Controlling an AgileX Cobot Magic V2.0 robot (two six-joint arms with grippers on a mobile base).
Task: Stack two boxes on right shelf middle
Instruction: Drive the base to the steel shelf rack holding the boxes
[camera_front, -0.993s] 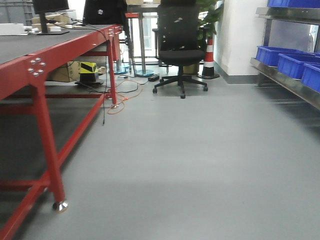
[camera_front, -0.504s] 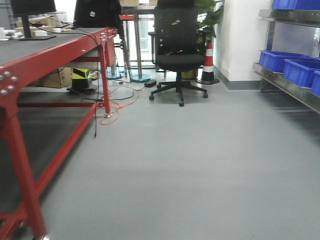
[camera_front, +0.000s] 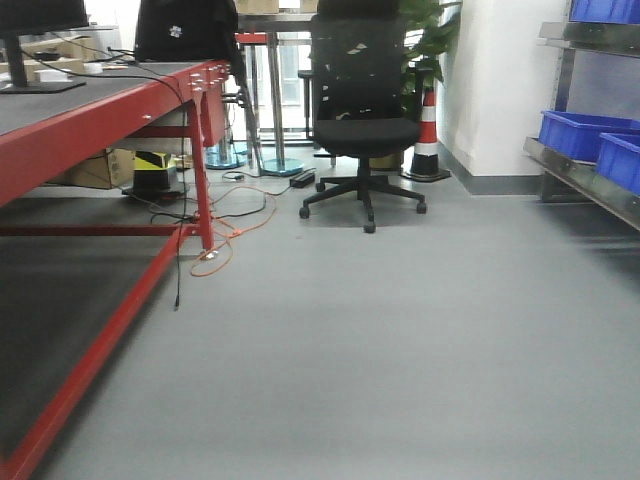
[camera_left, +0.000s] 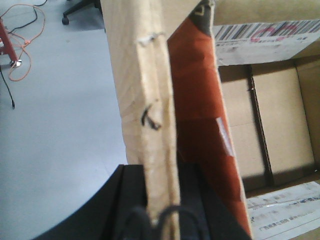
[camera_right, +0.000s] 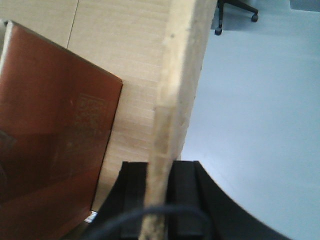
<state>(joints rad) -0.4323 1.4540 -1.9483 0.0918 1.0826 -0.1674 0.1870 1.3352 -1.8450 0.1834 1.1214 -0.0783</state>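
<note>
**Both claws clamped on cardboard, steel rack at 3 o'clock**

On my left wrist feed, the left gripper (camera_left: 161, 210) sits at 6 o'clock. Its two black fingers (camera_left: 131, 200) are closed almost together on the upright wall of a plain brown corrugated cardboard box (camera_left: 142, 85), with only the thickness of the wall between them. The wall runs from 6 o'clock up to 12. To its right I look into the open box, where a flat rust-brown panel (camera_left: 195, 100) leans against the inner face. A white barcode label (camera_left: 265, 37) sits at 1 o'clock. Grey floor (camera_left: 60, 125) fills the 9 o'clock side.

On the right wrist feed, the right gripper (camera_right: 157, 195) pinches a cardboard wall (camera_right: 180, 65) the same way, with one black finger (camera_right: 134, 190) tight against each face. The rust-brown panel (camera_right: 50, 125) lies at 9 o'clock of that wall and the grey floor at 3 o'clock. I cannot tell whether both walls belong to one box.

In the front camera, the shiny stainless-steel shelf (camera_front: 590, 188) is at 3 o'clock and carries blue plastic bins (camera_front: 575, 135). A red-framed table (camera_front: 100, 115) runs along 9 o'clock. A black office chair (camera_front: 362, 110) stands at 12 o'clock, with a red-and-white cone (camera_front: 428, 135) just to its right. A loose orange cable (camera_front: 235, 230) lies on the floor near the table leg.
</note>
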